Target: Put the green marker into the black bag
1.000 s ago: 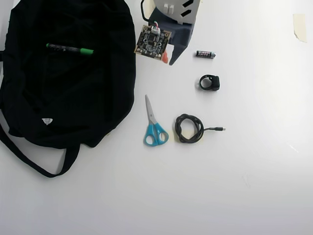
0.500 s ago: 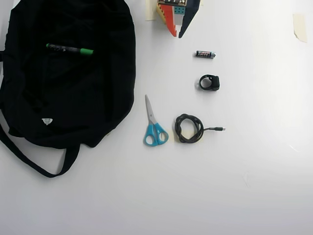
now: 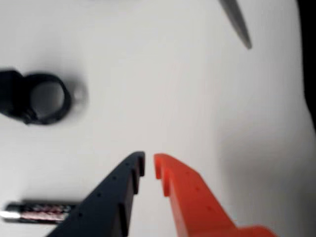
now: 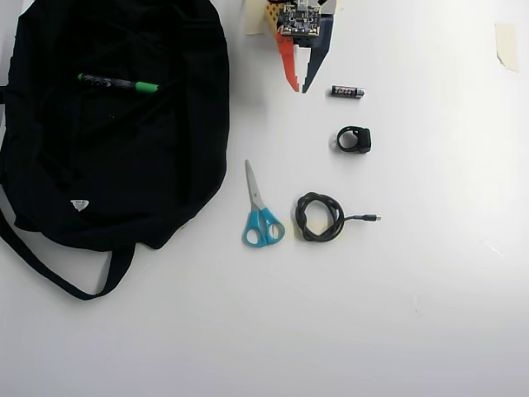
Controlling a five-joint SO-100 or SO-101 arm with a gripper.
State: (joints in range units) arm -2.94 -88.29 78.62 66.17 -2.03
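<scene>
In the overhead view the green marker [image 4: 117, 83] lies flat on the upper part of the black bag [image 4: 107, 157], green cap to the right. The bag fills the left of the table, its strap [image 4: 58, 273] looping below. My gripper [image 4: 299, 85] is at the top centre, well right of the bag, pointing down the picture. Its orange and dark fingers are nearly together with a thin gap and hold nothing. In the wrist view my gripper [image 3: 149, 165] hovers over bare white table. The marker is out of that view, but the bag's edge shows at the right.
A small black battery [image 4: 348, 92] lies just beside my gripper, also in the wrist view [image 3: 42, 211]. A black ring-shaped clip [image 4: 355, 139], blue-handled scissors [image 4: 260, 213] and a coiled black cable [image 4: 320, 217] lie below. A scissor blade tip [image 3: 238, 22] shows in the wrist view.
</scene>
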